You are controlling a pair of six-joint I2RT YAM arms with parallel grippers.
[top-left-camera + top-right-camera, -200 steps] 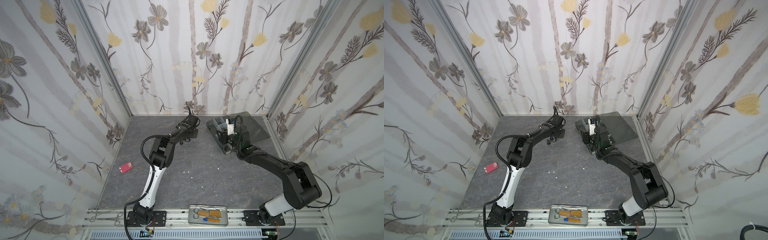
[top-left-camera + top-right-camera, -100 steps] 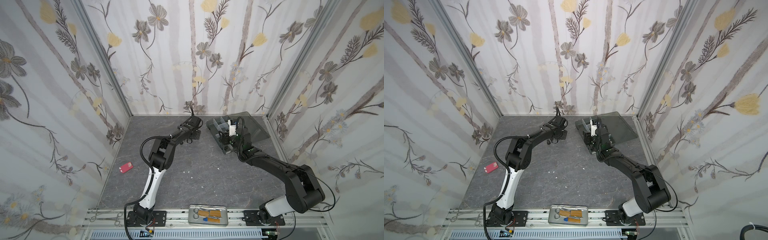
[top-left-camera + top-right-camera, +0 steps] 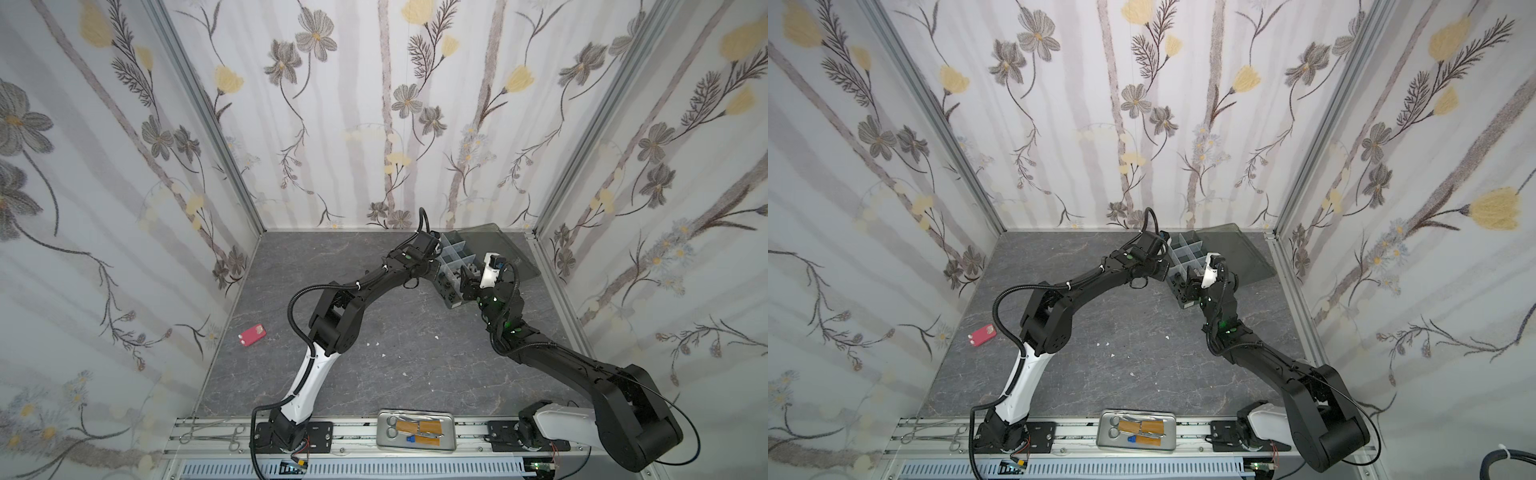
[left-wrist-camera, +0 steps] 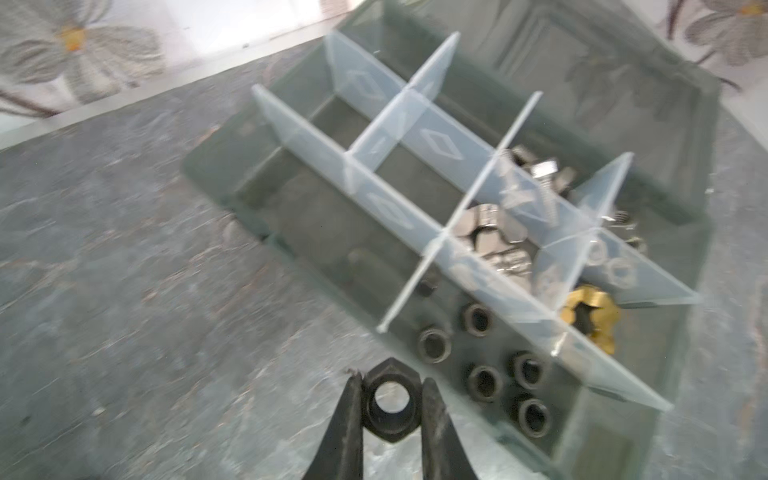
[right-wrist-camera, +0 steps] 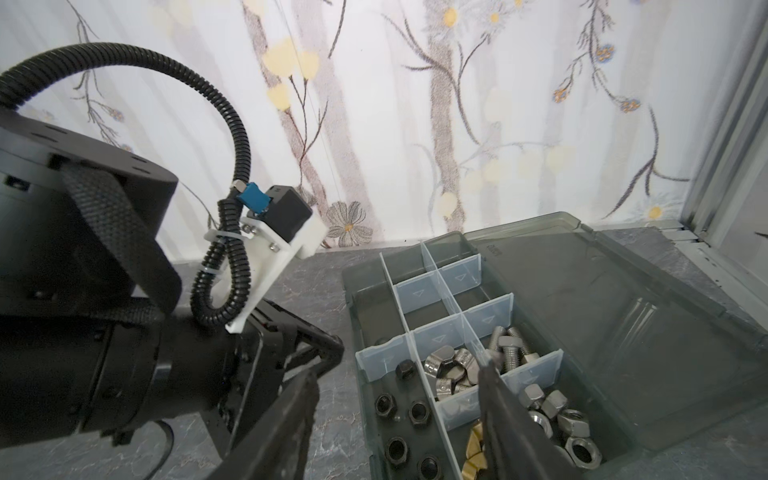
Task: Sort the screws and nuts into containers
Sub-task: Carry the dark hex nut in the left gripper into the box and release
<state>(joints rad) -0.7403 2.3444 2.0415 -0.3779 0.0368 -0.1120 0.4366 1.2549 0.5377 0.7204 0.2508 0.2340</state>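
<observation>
"Screws and nuts (image 5: 451,370) — how far along am I?"

"Nearly done, I'd judge. Almost all lie in the cells (image 5: 419,293) of the organizer box (image 4: 216,166) under your right gripper (image 5: 399,370), and in both top views I spot no loose fastener on the table (image 3: 395,332). One black nut (image 4: 388,430) is not yet in. Your left gripper (image 4: 390,381) is pinched on its flats, just outside the box wall."

"And the right one?"

"Jaws apart, nothing between them."

"Counts?"

"Ahead of your left fingertips, five black nuts (image 4: 484,380) in one cell, plus one smaller dark piece (image 4: 426,287). Beneath your right gripper there are at least two silver bolts (image 5: 510,347), five silver hex nuts (image 5: 555,403) and two brass pieces (image 5: 474,463) — the rounded silver nuts (image 5: 440,361) are heaped, so I cannot count them. The cells farthest from both grippers look empty."
</observation>
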